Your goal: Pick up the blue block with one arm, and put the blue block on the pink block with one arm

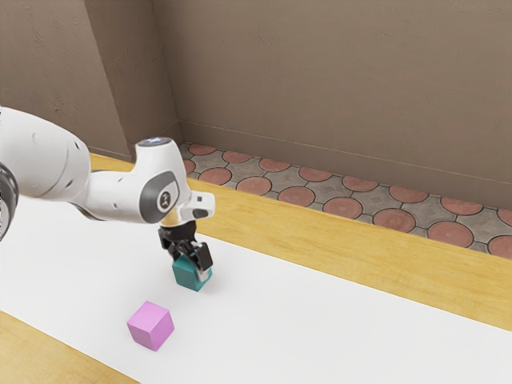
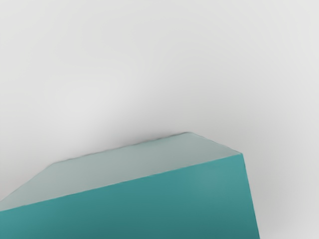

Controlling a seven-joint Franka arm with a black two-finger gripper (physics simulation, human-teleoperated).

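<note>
White table top (image 1: pixel 336 320) lies below, with brown walls (image 1: pixel 320 72) behind. The black gripper (image 1: pixel 189 261) points straight down. Its jaws are nearly closed and pinch the top of the blue block (image 1: pixel 190 280) from two sides. In the wrist view the blue block (image 2: pixel 149 204) sits right under the hand. The pink block (image 1: pixel 150 325) rests nearby, at 7 o'clock from the blue one. The white arm (image 1: pixel 48 168) reaches in from 9 o'clock.

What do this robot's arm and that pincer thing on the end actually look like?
The arm is built of smooth, rounded, glossy white shells. Near its end, a joint carries a round grey cap with a small pale mark, and a little blue spot sits on top. The gripper is small, blocky and black. No loose cables show.
</note>
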